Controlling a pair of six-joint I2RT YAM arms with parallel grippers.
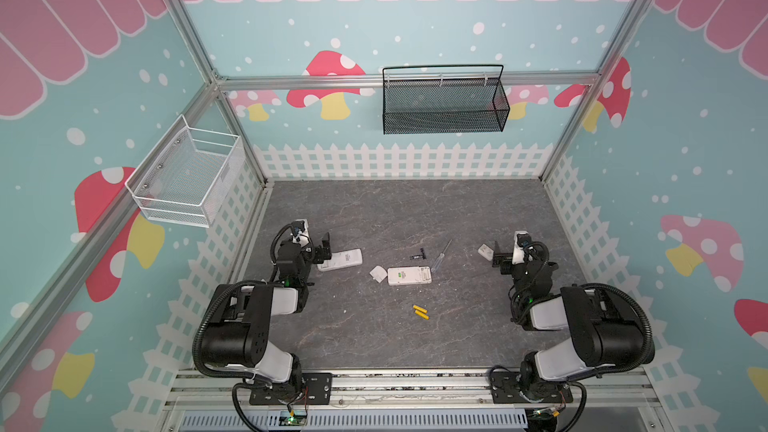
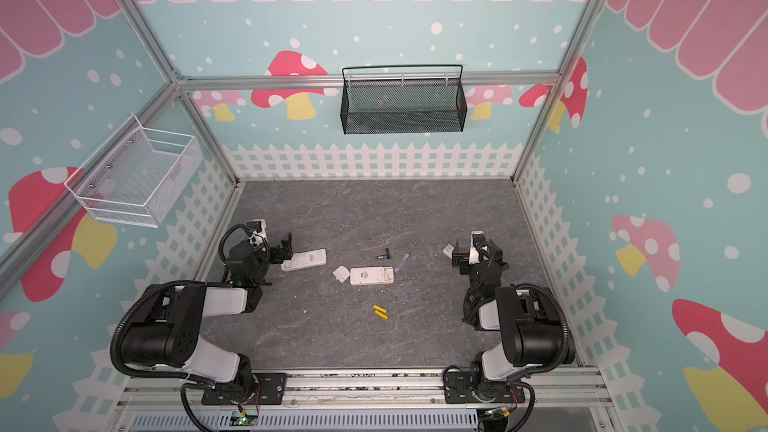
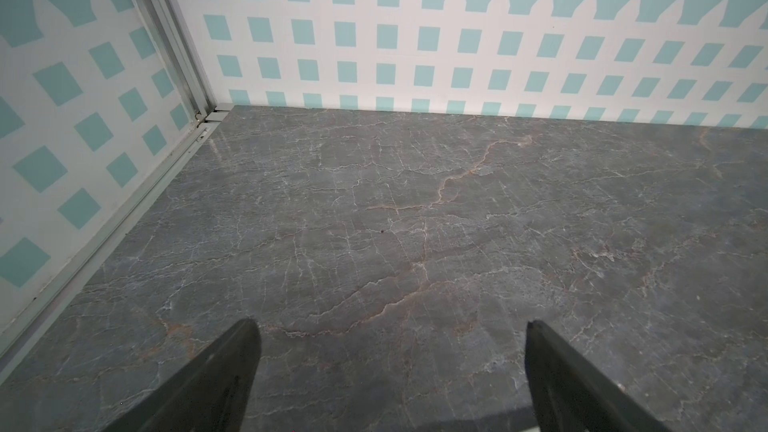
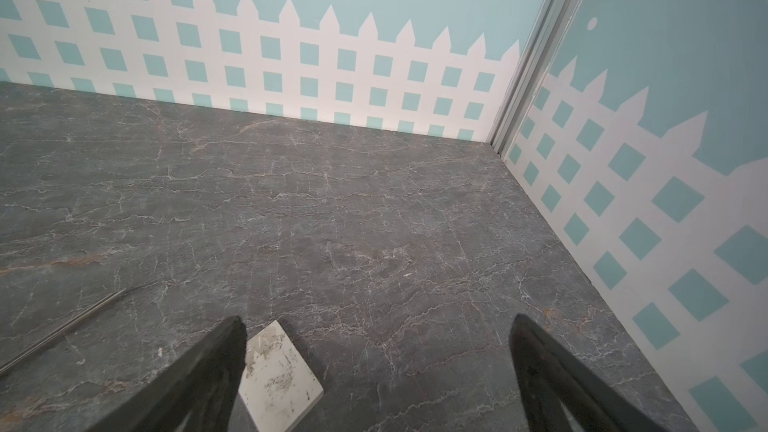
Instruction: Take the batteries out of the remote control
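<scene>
Down on the grey marbled tabletop (image 1: 374,209), the two yellow batteries (image 1: 420,312) are lying close together, side by side, out in the open, with the white remote control (image 1: 409,275) sitting near them at their 12 o'clock. A white cover piece (image 1: 378,274) is lying just beside that remote at its 9 o'clock. From where the left gripper (image 1: 325,248) is hanging, jaws spread wide and holding nothing, the batteries are lying well apart at about 4 o'clock, while a second remote (image 1: 343,259) is resting right by it. The right gripper (image 1: 498,258) is likewise standing with its jaws wide apart and empty, and from it the batteries are lying well away at about 8 o'clock. A small white plate (image 4: 278,376) is lying flat on the table just beside one of its fingers (image 4: 208,376). A small dark piece (image 1: 417,254) is lying at the remote control's 12 o'clock and a clear-handled screwdriver (image 1: 441,255) at about 2 o'clock.
</scene>
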